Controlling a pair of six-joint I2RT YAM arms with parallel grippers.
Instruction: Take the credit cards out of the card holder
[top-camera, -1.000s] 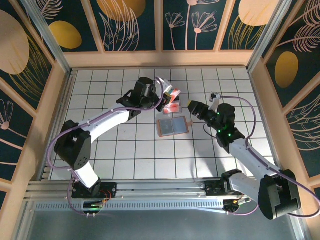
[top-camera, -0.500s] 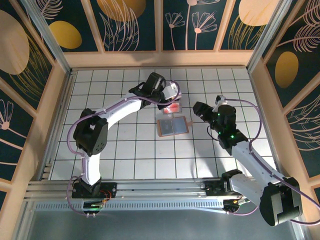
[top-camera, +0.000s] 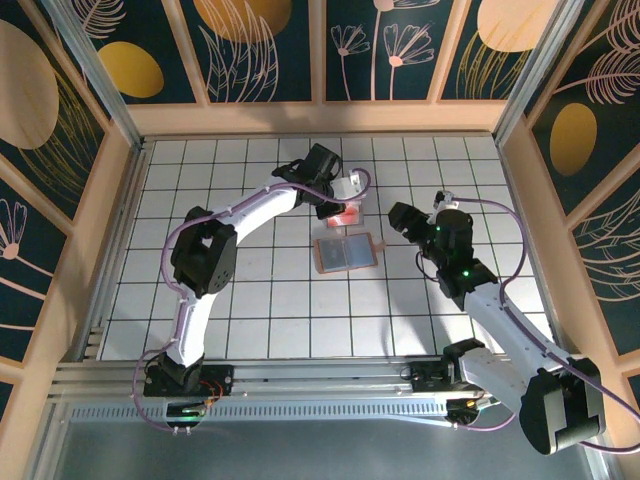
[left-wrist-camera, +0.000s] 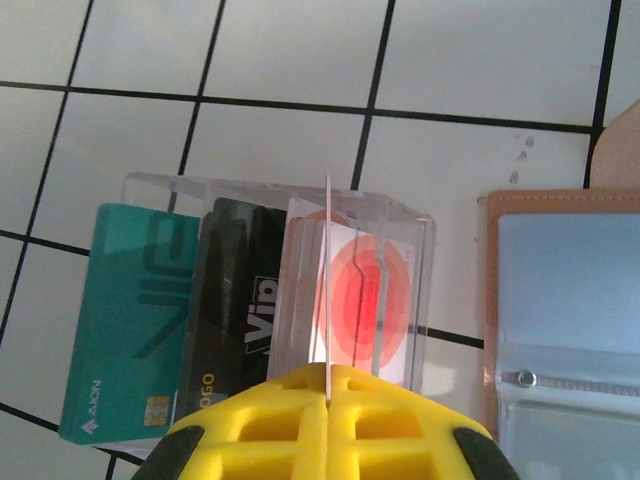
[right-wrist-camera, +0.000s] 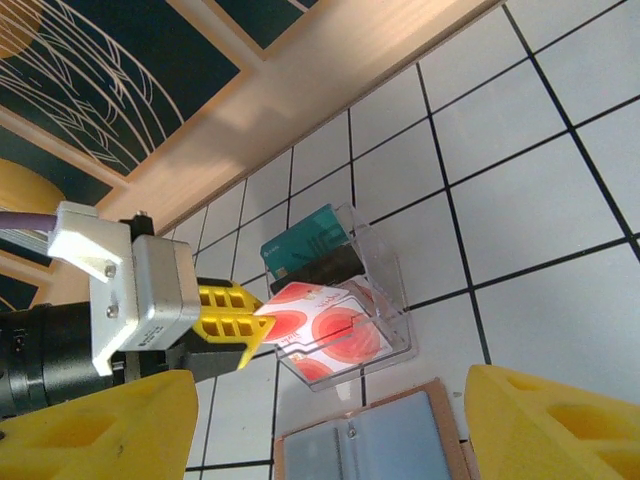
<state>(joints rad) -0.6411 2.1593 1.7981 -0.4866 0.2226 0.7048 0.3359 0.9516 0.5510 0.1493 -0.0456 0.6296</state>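
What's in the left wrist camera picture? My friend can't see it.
The left gripper pinches a thin card, seen edge-on, over a clear plastic box. The box holds a teal card, a black card and a white card with a red spot. The open card holder lies to its right on white tiles.

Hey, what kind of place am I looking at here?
Probably a robot test cell, not a real room: a white tiled tabletop boxed in by wood-framed leaf-print panels, with two arms bolted to an aluminium rail at its near edge.
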